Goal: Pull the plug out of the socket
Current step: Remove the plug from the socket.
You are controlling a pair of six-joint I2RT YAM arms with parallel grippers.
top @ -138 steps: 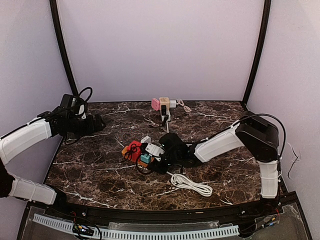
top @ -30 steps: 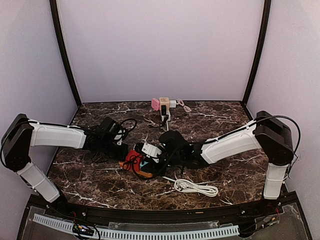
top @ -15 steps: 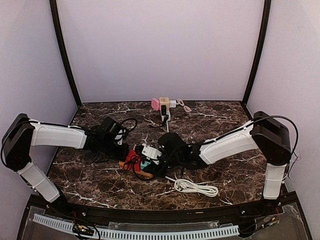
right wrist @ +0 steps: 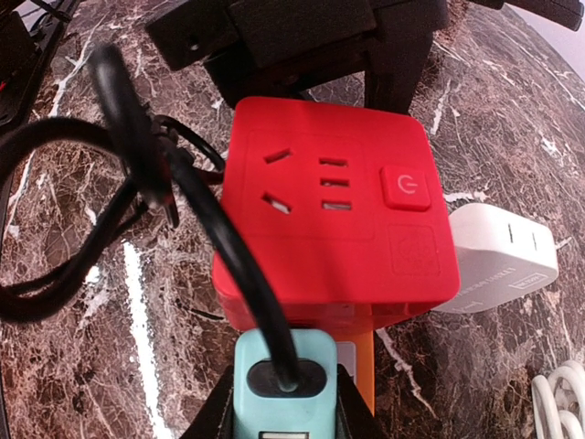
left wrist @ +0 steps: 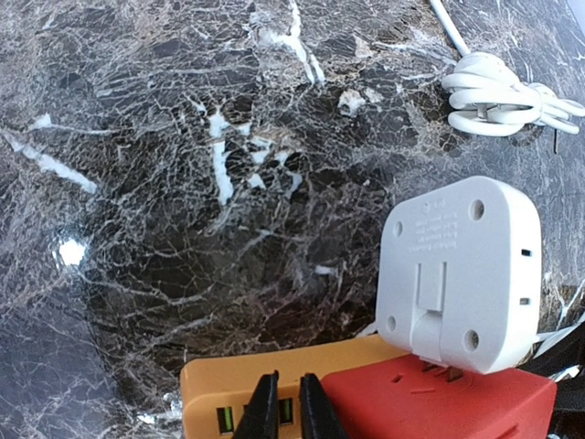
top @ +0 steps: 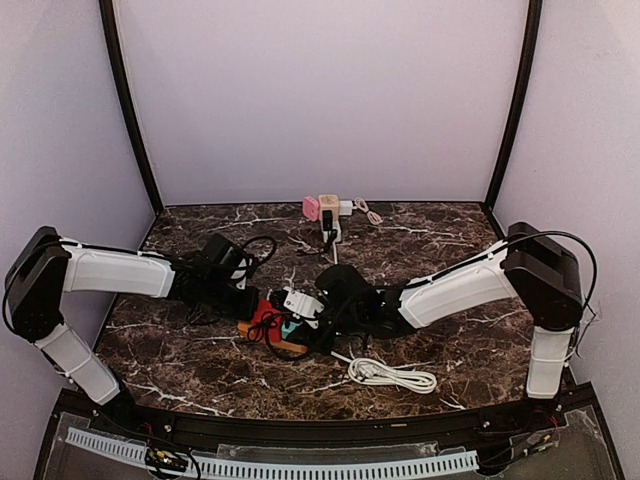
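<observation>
Left arm had swung in from the table's left side to the socket cluster.
- Left gripper (left wrist: 284,412): nearly closed, braced on orange block (left wrist: 210,384).
- Right gripper (right wrist: 279,413): clamped around teal plug (right wrist: 279,370).
- Plug sat seated beneath red socket (right wrist: 334,206); the pull remained undone.

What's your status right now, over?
Left gripper nearly shut, tips against orange socket block. Right gripper shut on teal plug, not yet pulled. Black cable draped across red socket.

My left arm (top: 115,272) and right arm (top: 455,284) extend low, inward. Left gripper (left wrist: 287,413) nearly closed; right gripper (right wrist: 281,413) jaws narrowly parted.
</observation>
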